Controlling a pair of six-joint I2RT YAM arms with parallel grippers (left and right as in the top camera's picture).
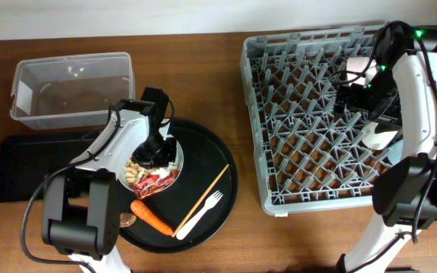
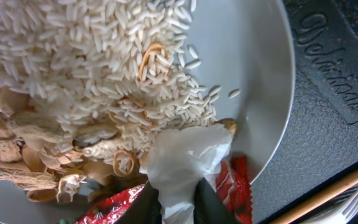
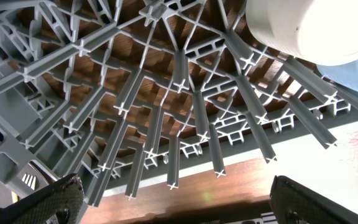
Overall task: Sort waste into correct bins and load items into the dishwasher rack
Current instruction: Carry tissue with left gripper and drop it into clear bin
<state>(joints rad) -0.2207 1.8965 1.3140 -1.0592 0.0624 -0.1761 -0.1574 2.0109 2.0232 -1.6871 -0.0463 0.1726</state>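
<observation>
Pinching what looks like the crumpled white paper bit (image 2: 182,155) at the near rim of the white plate (image 2: 260,74), just beside the red wrapper (image 2: 236,186), the left gripper (image 2: 178,205) is clamped on it, while the right gripper (image 3: 180,200) hangs spread wide over open grid toward the right edge of the dishwasher rack (image 3: 135,93).

We log tub (image 1: 73,89) behind rectangular tray (image 1: 21,168), left; plate (image 1: 177,161), carrot (image 1: 152,216), fork (image 1: 199,214), wooden stick (image 1: 203,199) on round tray (image 1: 220,171); dishwasher rack (image 1: 309,114) right.
</observation>
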